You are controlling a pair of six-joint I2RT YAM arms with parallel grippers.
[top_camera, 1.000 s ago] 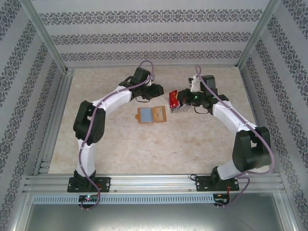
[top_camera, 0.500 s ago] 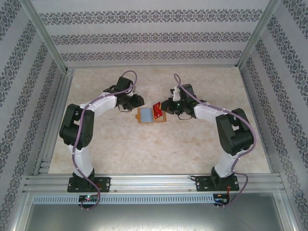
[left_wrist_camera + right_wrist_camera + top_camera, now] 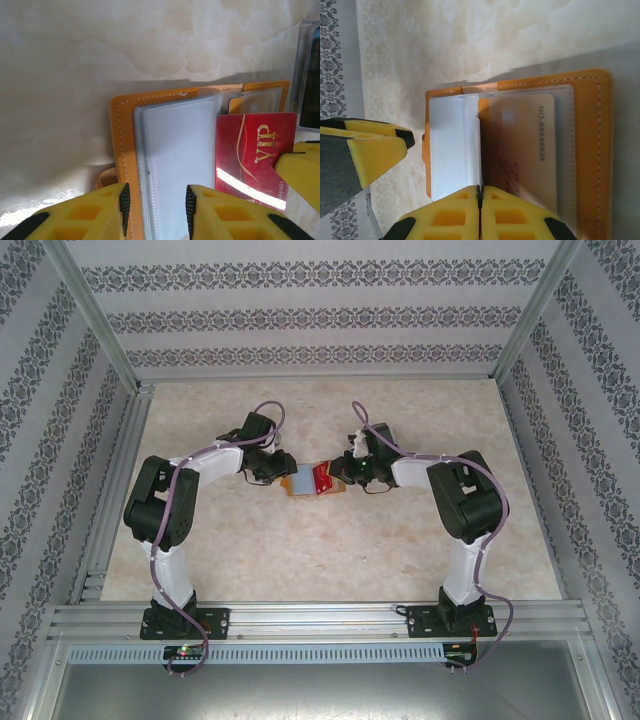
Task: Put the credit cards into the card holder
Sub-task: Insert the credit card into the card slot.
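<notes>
R fingers (image 3: 495,210) clenched on red credit card (image 3: 250,150); L fingers (image 3: 115,210) straddle card holder (image 3: 120,130), grip unclear. Hold card flat, edge square w/ pocket (image 3: 175,145), slide slow.

— Where's the top camera?
— High behind the arm bases (image 3: 185,620), looking down across the whole table (image 3: 250,560) to its far edge.
— The wrist ones?
— Very close, low, facing each other from opposite edges of the open card holder (image 3: 117,135); all three share it and the credit card (image 3: 250,150).
</notes>
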